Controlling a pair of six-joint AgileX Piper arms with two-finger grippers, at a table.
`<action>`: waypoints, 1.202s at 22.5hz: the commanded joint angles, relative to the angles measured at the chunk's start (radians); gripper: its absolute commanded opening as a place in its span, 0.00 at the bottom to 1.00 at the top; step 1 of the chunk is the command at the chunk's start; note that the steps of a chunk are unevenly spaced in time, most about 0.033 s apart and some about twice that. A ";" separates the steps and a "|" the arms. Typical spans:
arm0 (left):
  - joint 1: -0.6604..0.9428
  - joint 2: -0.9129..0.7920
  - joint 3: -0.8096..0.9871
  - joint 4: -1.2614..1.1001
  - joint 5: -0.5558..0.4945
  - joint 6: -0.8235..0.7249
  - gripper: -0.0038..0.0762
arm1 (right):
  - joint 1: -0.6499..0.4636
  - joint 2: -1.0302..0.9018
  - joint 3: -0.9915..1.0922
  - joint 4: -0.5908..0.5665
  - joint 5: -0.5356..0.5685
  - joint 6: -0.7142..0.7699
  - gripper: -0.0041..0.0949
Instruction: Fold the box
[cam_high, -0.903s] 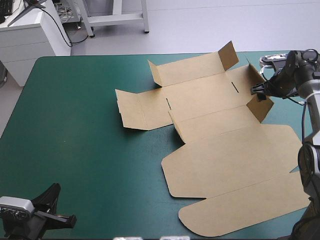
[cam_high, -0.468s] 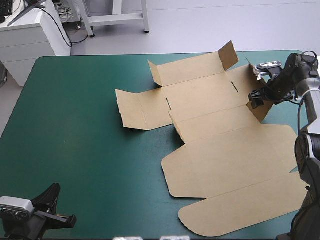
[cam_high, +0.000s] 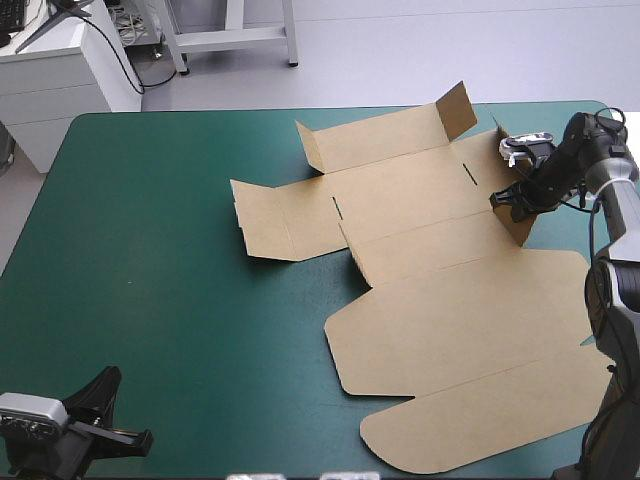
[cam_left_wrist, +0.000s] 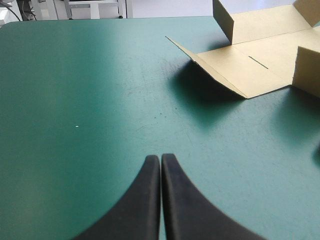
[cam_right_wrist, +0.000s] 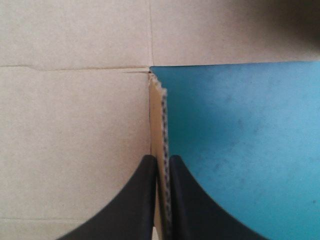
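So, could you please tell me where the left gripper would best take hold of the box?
Probably the left end flap of the box, at its free edge, approached from the left across the teal-green cover. That edge stands lifted off it, casting a shadow, so the left gripper could open and slip one finger beneath.

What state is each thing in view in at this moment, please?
box: unfolded; lid flat, several flaps partly raised, right end flap standing upright.
right gripper: shut on the box, pinching that upright flap's edge.
left gripper: shut, holding nothing, apart from the box.
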 joint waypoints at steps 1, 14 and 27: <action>-0.006 -0.006 -0.023 -0.021 -0.077 0.000 0.04 | -0.009 -0.057 -0.030 -0.002 -0.007 -0.030 0.03; -0.006 -0.006 -0.023 -0.021 -0.077 0.000 0.04 | 0.187 -0.057 -0.125 0.006 0.023 -0.328 0.02; -0.006 -0.006 -0.023 -0.021 -0.077 0.000 0.04 | 0.575 -0.016 -0.203 0.045 -0.242 -0.821 0.02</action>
